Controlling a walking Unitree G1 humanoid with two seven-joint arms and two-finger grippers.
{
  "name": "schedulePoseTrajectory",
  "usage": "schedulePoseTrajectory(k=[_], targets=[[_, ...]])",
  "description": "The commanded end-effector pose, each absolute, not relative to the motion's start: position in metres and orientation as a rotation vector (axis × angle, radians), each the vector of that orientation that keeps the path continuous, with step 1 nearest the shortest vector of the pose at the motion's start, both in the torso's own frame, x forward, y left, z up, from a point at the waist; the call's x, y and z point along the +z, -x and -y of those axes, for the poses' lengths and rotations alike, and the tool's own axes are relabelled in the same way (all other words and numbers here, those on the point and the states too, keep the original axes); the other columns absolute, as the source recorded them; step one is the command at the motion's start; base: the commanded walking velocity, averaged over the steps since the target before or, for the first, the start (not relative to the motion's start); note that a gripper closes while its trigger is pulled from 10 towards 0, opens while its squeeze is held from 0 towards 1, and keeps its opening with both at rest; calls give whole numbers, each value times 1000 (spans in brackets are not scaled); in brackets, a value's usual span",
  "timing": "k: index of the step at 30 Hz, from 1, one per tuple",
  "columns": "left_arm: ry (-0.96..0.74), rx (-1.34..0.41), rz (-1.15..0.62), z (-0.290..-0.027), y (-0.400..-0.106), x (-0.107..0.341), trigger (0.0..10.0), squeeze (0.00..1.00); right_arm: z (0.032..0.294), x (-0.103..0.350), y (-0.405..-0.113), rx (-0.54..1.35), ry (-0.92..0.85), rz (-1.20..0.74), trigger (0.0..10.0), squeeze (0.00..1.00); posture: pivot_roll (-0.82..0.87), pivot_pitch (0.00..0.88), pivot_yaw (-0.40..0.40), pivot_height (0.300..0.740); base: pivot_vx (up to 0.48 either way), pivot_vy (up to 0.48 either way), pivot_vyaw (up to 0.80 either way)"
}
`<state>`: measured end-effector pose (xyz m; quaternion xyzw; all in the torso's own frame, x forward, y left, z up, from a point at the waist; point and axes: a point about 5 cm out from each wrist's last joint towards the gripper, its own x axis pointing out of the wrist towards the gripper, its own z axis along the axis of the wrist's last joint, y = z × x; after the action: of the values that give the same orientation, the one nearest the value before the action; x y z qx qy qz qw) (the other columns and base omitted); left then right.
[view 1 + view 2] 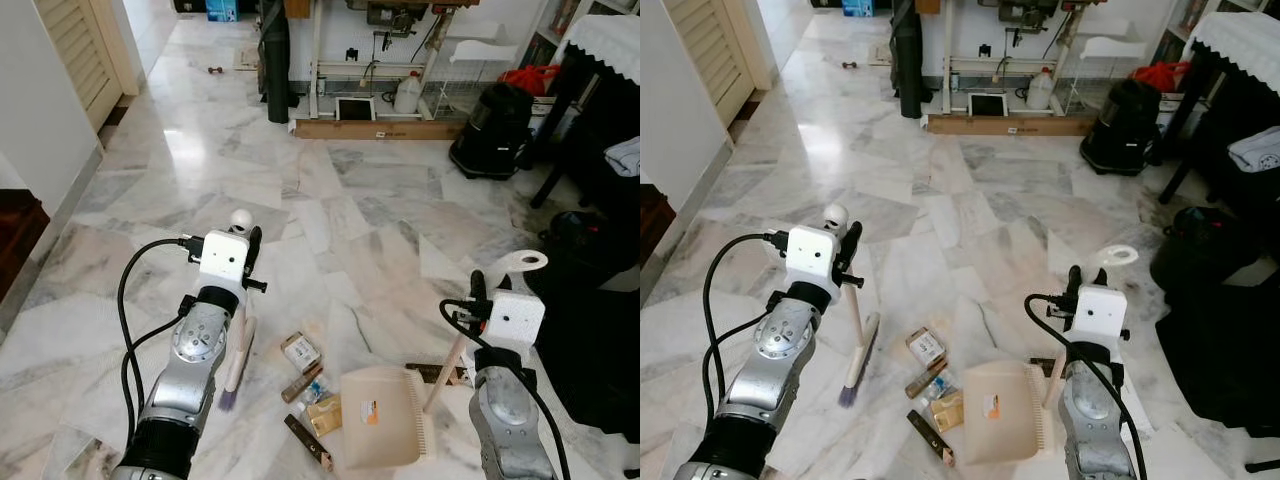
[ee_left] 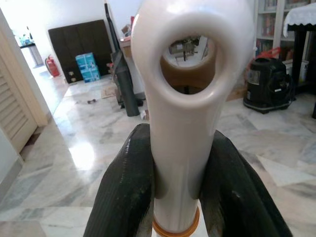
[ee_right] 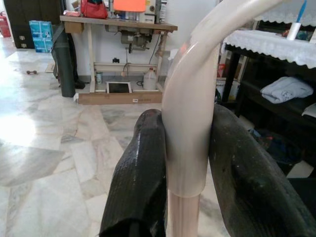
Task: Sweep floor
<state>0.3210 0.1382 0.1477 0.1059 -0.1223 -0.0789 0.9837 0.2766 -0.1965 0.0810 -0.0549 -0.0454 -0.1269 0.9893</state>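
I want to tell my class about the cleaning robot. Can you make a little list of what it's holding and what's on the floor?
left gripper: shut on the broom handle, brush end on the floor
right gripper: shut on the dustpan handle, pan resting on the floor
litter: small boxes and wrappers lying between broom and dustpan
floor: shiny marble tiles
far end: black vacuum cleaner beside a table
job so far: litter not yet in the dustpan
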Motion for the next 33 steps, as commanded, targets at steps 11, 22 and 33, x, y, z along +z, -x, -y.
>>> schedulePoseTrajectory(k=[11, 22, 33], targets=[[-230, -199, 243, -136, -326, 154, 10000, 0, 210, 36, -257, -283, 155, -56, 10000, 0, 65, 119, -30, 740, 0, 0, 0], [-273, -322, 150, -126, -326, 143, 10000, 0, 207, 27, -256, -279, 148, -69, 10000, 0, 79, 132, -26, 740, 0, 0, 0], [-287, -316, 120, -128, -331, 142, 10000, 0, 209, 31, -260, -282, 155, -41, 10000, 0, 79, 138, -25, 740, 0, 0, 0]])
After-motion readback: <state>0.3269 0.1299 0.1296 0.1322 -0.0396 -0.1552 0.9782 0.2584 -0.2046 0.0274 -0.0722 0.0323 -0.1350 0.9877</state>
